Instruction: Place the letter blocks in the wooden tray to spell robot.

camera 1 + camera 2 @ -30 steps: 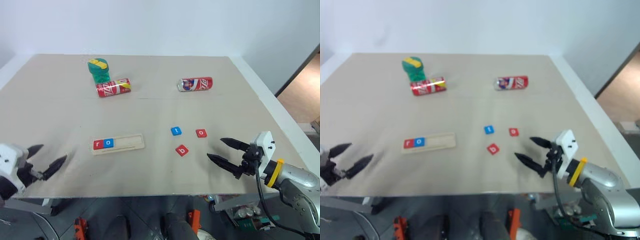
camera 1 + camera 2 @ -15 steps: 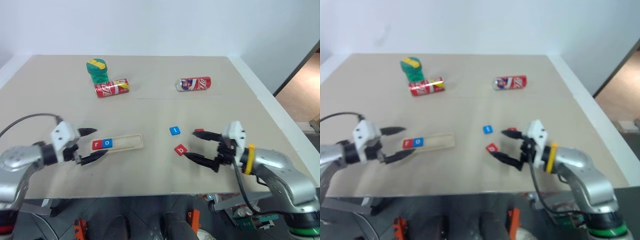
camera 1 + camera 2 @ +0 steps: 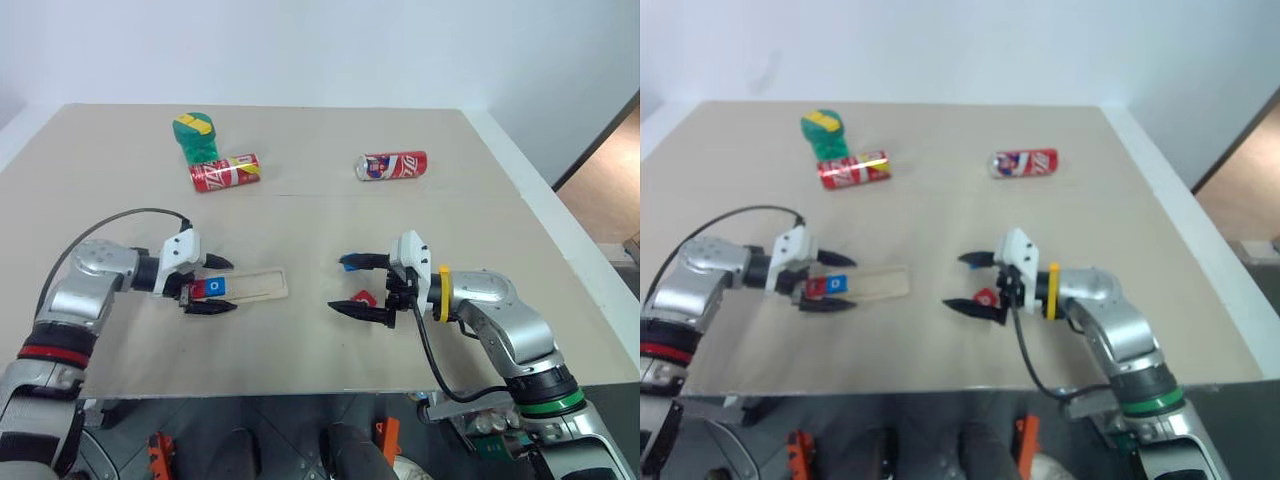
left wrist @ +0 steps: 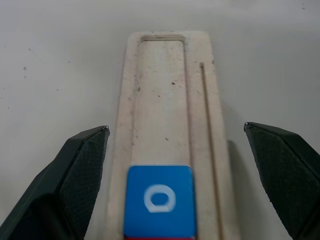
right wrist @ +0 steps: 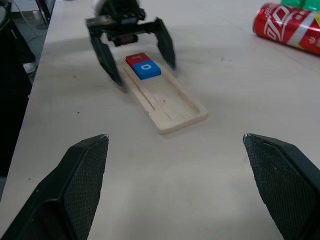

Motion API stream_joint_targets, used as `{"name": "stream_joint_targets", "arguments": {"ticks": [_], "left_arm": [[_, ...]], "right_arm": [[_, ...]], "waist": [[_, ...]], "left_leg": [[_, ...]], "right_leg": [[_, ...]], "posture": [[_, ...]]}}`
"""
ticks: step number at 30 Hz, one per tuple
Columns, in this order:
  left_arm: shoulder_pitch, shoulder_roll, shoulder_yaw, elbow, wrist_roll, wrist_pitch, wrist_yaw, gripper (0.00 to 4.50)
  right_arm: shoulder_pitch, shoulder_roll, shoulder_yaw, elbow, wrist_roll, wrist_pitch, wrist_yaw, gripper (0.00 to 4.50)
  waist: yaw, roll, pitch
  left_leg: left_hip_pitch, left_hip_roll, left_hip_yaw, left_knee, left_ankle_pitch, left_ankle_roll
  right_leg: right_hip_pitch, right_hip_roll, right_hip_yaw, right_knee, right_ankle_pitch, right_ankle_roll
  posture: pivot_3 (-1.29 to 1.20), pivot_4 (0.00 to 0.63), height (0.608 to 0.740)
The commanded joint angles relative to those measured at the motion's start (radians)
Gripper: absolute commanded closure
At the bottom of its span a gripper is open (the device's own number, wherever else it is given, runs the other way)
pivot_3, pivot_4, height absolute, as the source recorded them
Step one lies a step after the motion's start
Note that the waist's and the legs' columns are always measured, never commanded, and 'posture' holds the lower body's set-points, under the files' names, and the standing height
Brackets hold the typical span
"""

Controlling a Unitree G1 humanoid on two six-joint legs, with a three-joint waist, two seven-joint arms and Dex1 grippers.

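The wooden tray (image 3: 255,284) lies left of centre on the table, with a red letter block (image 5: 137,59) and a blue "o" block (image 4: 159,199) at its left end. My left gripper (image 3: 229,286) is open and straddles that end, one finger on each side of the tray (image 4: 161,95). Right of the tray, my right gripper (image 3: 338,283) is open, pointing left towards the tray, and holds nothing. A red block (image 3: 363,297) lies between its fingers, and a blue block (image 3: 349,264) peeks out under the far finger.
Two red soda cans (image 3: 225,173) (image 3: 391,165) lie on their sides at the back, with a green and yellow container (image 3: 196,138) beside the left one. The table's front edge runs just below both arms.
Both arms have swung inward. The left gripper came from the table's left edge to the tray's left end. The right gripper moved left over the loose blocks. Both stayed open.
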Motion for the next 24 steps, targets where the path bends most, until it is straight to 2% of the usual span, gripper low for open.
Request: {"name": "stream_joint_targets", "arguments": {"ticks": [1, 10, 14, 16, 20, 24], "left_arm": [[-0.026, -0.016, -0.005, 0.053, 0.024, -0.044, -0.014, 0.00], [-0.065, -0.066, -0.026, 0.176, 0.076, -0.022, -0.010, 0.00], [-0.077, -0.067, -0.041, 0.205, 0.104, -0.062, -0.020, 1.13], [-0.078, -0.070, -0.039, 0.186, 0.100, -0.062, -0.026, 1.31], [-0.004, -0.067, -0.105, -0.125, 0.084, -0.006, -0.075, 1.31], [0.031, -0.084, -0.155, -0.249, 0.114, 0.061, -0.037, 1.31]], "right_arm": [[-0.003, 0.005, -0.011, -0.011, -0.009, -0.025, 0.006, 0.06], [0.009, 0.003, -0.024, -0.014, -0.015, -0.032, 0.003, 0.06], [0.002, -0.005, -0.034, 0.000, -0.027, -0.045, 0.004, 0.00], [0.002, -0.014, -0.040, 0.006, -0.032, -0.051, 0.008, 0.00], [0.029, -0.064, -0.061, 0.024, -0.034, -0.069, 0.040, 0.00], [0.031, -0.100, -0.056, 0.073, -0.049, -0.116, 0.086, 0.00]], "waist": [[0.000, 0.000, 0.000], [0.014, 0.001, 0.000], [0.014, 0.001, -0.001], [0.014, 0.001, -0.001], [0.015, 0.001, -0.001], [0.017, 0.001, -0.001]], "left_leg": [[0.000, 0.000, 0.000, 0.000, 0.000, 0.000], [0.002, 0.001, 0.000, 0.002, 0.001, 0.001], [0.003, 0.001, 0.000, 0.003, 0.003, 0.003], [0.004, 0.001, 0.001, 0.003, 0.003, 0.003], [0.004, 0.001, 0.001, 0.003, 0.003, 0.003], [0.003, -0.001, 0.001, 0.002, 0.003, 0.003]], "right_leg": [[0.000, 0.000, 0.000, 0.000, 0.000, 0.000], [0.002, 0.001, 0.000, 0.001, 0.001, 0.003], [0.003, 0.001, 0.000, 0.001, 0.003, 0.004], [0.004, 0.001, 0.001, 0.001, 0.004, 0.003], [0.004, 0.000, 0.001, 0.001, 0.003, 0.004], [0.004, -0.002, 0.001, 0.001, 0.003, 0.003]], "posture": [[0.00, 0.150, 0.740], [0.00, 0.150, 0.740], [0.00, 0.150, 0.740], [0.00, 0.150, 0.740], [0.00, 0.150, 0.740], [0.00, 0.150, 0.740]]}}
